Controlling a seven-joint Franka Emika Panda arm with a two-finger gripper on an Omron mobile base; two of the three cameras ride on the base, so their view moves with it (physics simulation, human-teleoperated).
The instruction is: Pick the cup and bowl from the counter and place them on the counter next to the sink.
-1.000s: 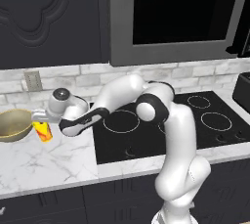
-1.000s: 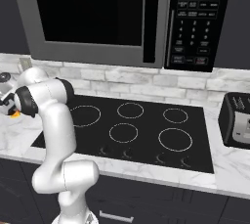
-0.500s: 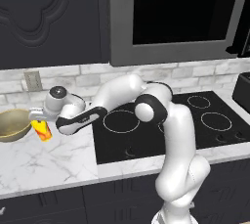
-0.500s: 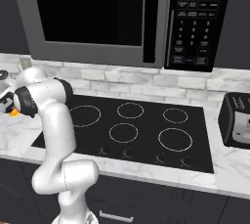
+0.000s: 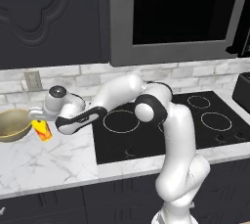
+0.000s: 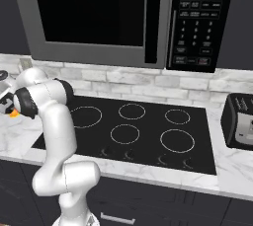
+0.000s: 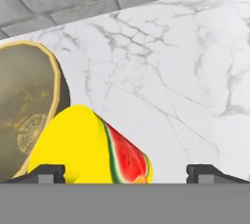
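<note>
The small yellow cup [image 5: 43, 130] with red marks leans to the left on the white marble counter [image 5: 53, 167], close to the right of the tan-gold bowl [image 5: 11, 124]. My gripper [image 5: 38, 119] hangs just above the cup, reaching left from the arm. In the hand view the cup [image 7: 90, 149] sits low between the open fingertips [image 7: 47, 171], nearer the left one, with the bowl [image 7: 27, 115] behind it. The jaws stand wide, with the left finger against the cup. From the right base view a sliver of the cup [image 6: 15, 114] shows beside the hand at the far left. The sink is out of view.
The black cooktop [image 5: 161, 125] lies right of the cup under the arm. A microwave [image 6: 118, 18] hangs above it, and a dark toaster [image 6: 239, 121] stands at the far right. A brick wall with an outlet [image 5: 33, 80] backs the counter.
The hand has edged slightly left over the cup. The jaws stay open, and the cup has shifted slightly left, and the bowl has not moved.
</note>
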